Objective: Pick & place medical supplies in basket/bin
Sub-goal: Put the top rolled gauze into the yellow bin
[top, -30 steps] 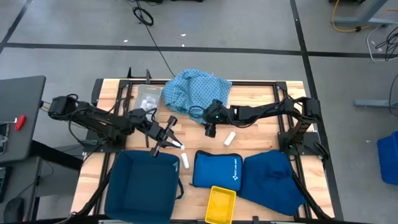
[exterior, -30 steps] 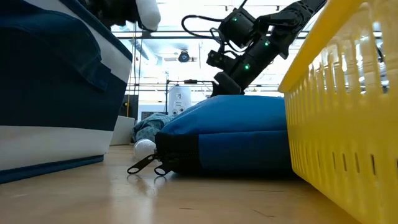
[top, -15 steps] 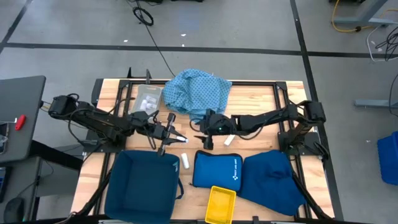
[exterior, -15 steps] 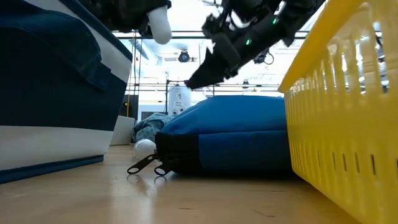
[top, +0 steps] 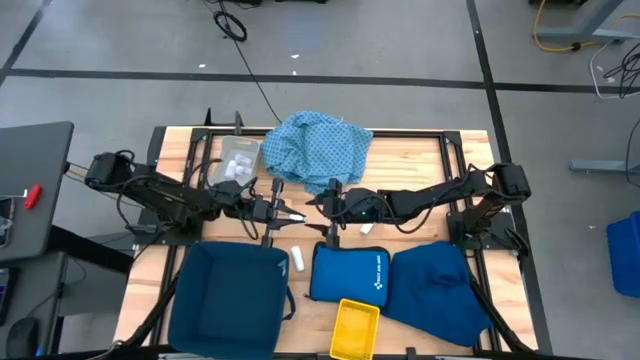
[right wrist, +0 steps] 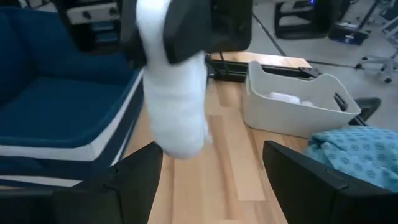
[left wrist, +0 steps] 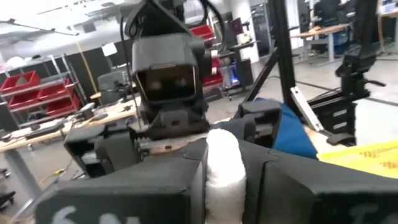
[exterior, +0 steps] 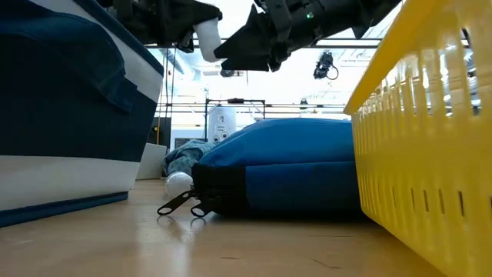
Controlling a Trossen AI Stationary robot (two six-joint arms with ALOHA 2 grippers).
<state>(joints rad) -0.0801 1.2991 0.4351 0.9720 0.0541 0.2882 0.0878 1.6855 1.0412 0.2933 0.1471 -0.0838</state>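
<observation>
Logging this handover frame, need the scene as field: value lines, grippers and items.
left gripper: shut on white roll, above the table, facing the right gripper
right gripper: open, fingers either side of the roll's free end, not closed on it
dark blue bin: front left, open
loose rolls: one by the zip pouch, another near the right arm
blue cloth: back centre

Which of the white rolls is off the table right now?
The white roll clamped in the left gripper, facing the open right gripper; the others lie on the table.

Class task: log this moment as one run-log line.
left hand: shut on white roll, raised | right hand: open, facing the roll | stage: handover midair | dark blue bin: roll not in
</observation>
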